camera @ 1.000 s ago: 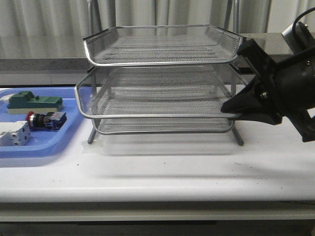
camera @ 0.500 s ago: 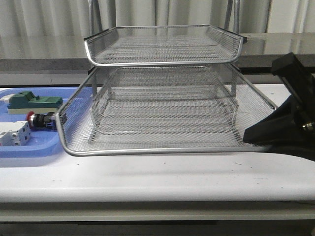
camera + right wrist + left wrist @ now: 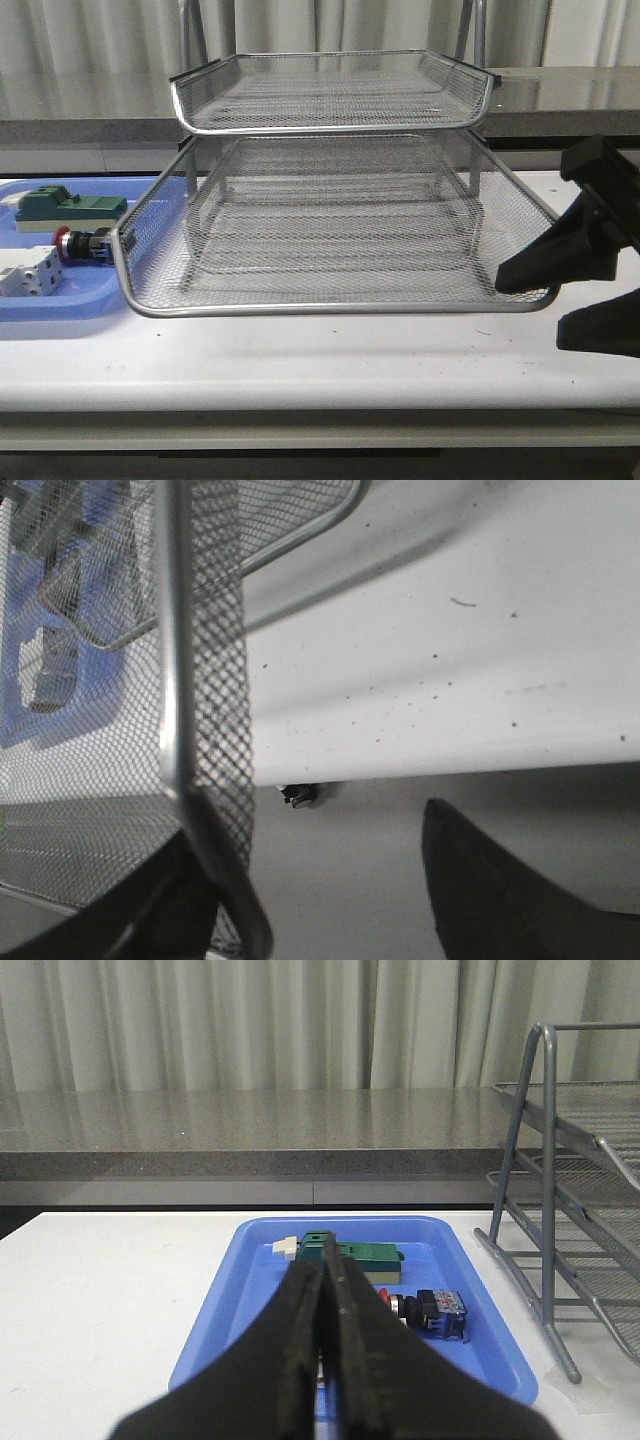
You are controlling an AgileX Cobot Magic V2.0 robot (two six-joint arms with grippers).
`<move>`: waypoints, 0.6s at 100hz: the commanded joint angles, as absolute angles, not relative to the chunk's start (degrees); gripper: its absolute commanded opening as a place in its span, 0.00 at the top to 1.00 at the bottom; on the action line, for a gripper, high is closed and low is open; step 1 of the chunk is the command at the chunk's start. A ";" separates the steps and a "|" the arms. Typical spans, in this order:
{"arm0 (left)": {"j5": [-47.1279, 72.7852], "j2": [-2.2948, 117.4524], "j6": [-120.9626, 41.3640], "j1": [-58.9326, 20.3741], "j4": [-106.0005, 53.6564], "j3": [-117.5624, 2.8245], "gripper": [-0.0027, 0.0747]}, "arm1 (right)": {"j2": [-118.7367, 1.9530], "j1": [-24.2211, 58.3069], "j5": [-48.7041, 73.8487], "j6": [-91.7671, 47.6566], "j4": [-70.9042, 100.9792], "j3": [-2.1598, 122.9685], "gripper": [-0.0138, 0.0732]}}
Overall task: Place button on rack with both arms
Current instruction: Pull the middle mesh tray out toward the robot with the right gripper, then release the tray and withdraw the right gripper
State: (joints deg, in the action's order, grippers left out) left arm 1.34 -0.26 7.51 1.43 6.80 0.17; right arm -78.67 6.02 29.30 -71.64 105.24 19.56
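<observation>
My right gripper [image 3: 545, 285], jaws apart, is by the rack's [image 3: 330, 90] pulled-out middle tier [image 3: 330, 305]; the button [image 3: 82, 245] waits in the blue tray [image 3: 60, 300]; left gripper [image 3: 322, 1360] jaws together, empty.

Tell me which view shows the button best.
Left wrist view: the button lies unobstructed in the blue tray. Front view shows only its red cap beside the pulled-out rack drawer. Right wrist view doesn't show it clearly.

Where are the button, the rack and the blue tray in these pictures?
button [image 3: 428, 1310], left wrist view, on its black body.
rack [image 3: 330, 311], front view, on the pulled-out tier's front rim.
blue tray [image 3: 205, 1350], left wrist view, on its side wall.
</observation>
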 commanded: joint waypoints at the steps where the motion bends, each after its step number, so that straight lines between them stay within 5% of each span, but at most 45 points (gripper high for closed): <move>1: -3.27 -2.05 8.18 1.43 6.24 2.63 0.99 | -76.58 6.01 28.87 -73.13 108.74 19.83 0.28; 60: -3.27 -2.05 8.18 1.43 6.24 2.63 0.99 | -54.16 6.01 23.20 -56.28 85.60 20.09 0.28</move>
